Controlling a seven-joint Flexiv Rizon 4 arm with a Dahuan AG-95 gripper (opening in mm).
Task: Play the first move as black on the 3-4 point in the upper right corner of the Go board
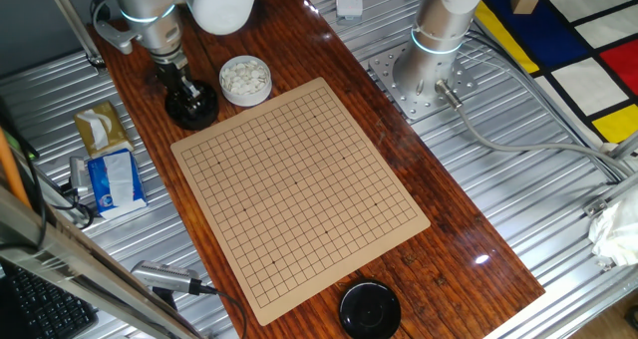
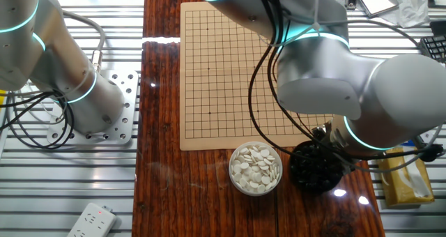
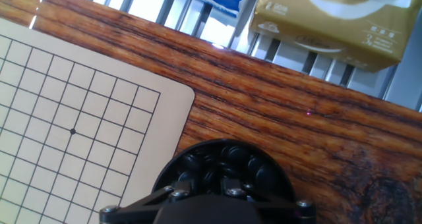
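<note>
The tan Go board (image 1: 299, 189) lies on the wooden table with no stones on its grid; it also shows in the other fixed view (image 2: 230, 70) and in the hand view (image 3: 66, 132). The 3-4 point is an unmarked crossing I cannot single out. My gripper (image 1: 184, 88) reaches down into the black bowl (image 1: 192, 108) of black stones beside a board corner. In the hand view the fingertips (image 3: 179, 186) sit among the glossy black stones (image 3: 224, 159). Dark fingers against dark stones hide whether one stone is held. The gripper (image 2: 325, 138) stands over the same bowl (image 2: 313, 169) in the other fixed view.
A bowl of white stones (image 1: 244, 80) stands next to the black bowl, also in the other fixed view (image 2: 256, 169). A black lid (image 1: 370, 309) lies by the middle of the board's near edge. Tissue packs (image 1: 100, 128) and a blue packet (image 1: 112, 179) lie at the left. A second arm's base (image 1: 429, 75) stands at the right.
</note>
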